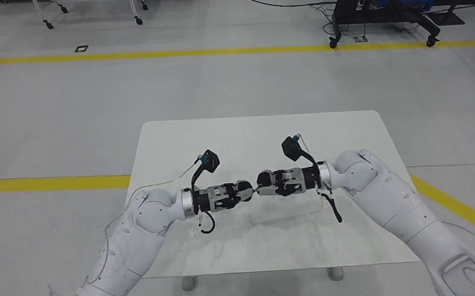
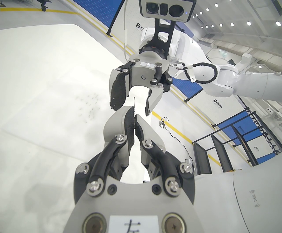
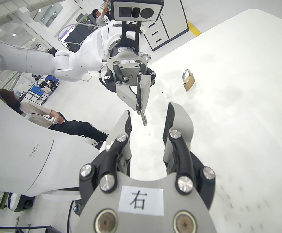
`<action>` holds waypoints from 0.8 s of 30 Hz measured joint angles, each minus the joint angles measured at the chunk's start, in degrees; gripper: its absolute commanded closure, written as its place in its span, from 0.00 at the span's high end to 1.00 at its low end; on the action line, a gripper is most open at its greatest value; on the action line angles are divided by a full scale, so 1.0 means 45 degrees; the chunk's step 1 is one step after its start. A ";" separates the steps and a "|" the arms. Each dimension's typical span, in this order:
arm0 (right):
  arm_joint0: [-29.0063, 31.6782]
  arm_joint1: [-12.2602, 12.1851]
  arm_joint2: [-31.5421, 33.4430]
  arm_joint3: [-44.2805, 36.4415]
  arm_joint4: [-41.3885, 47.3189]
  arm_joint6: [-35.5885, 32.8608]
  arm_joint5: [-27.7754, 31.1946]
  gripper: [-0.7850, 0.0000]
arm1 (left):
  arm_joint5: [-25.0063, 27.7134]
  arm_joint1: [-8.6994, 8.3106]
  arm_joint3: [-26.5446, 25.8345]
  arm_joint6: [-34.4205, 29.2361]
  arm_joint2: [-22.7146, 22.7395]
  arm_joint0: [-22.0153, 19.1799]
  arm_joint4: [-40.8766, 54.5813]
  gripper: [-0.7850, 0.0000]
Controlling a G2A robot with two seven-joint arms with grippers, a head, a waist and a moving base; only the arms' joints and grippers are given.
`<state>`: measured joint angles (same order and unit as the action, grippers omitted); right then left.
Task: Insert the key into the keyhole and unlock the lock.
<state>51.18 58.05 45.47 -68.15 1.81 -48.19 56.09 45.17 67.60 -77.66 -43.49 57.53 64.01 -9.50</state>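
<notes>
1. Worktop (image 1: 342, 134): white, rectangular. In the top view both arms meet over its centre. The left arm enters from 7 o'clock and the right arm from 4 o'clock.

2. Left gripper (image 2: 134, 115): points toward 3 o'clock in the top view (image 1: 246, 189). Its jaws are closed on the key (image 2: 134, 103), with the padded faces pressed against both flat sides. The key is held clear of the worktop surface.

3. Key, right wrist view (image 3: 143, 118): the round metal head with its hole sticks out past the left gripper's (image 3: 139, 108) jaw tips. The blade is hidden between the pads.

4. Right gripper (image 3: 149, 119): points toward 9 o'clock in the top view (image 1: 265, 183), tip to tip with the left gripper. Its jaws are about half open and grip nothing. The head of the key sits in the gap between them, apart from both pads. The left wrist view shows the same arrangement (image 2: 131, 107).

5. Lock (image 3: 188, 80): a brass padlock with a silver shackle. It lies flat on the worktop, well apart from both grippers. Neither gripper touches it.
</notes>
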 measured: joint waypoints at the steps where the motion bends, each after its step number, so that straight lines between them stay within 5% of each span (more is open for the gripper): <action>1: -0.0045 0.0001 -0.0069 0.0047 0.0030 0.0018 0.0017 0.26 | 0.0000 -0.0005 0.0004 0.0013 -0.0013 -0.0003 0.0002 0.00; 3: -0.0144 -0.0002 -0.0211 0.0145 0.0088 0.0045 0.0045 0.00 | -0.0012 -0.0017 0.0022 0.0013 -0.0050 -0.0022 0.0038 0.00; 23: -0.0786 -0.0201 -0.1406 0.0519 0.0590 0.0426 0.0426 0.00 | -0.0003 -0.0151 0.0064 0.0437 -0.0126 -0.0091 -0.0092 0.00; 24: -0.0804 -0.0209 -0.1426 0.0518 0.0616 0.0426 0.0425 0.00 | -0.0011 -0.0157 0.0057 0.0471 -0.0124 -0.0089 -0.0110 0.11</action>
<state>47.57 57.11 39.06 -65.82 4.58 -46.27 58.01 45.12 66.89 -77.41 -41.37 56.98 63.61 -9.99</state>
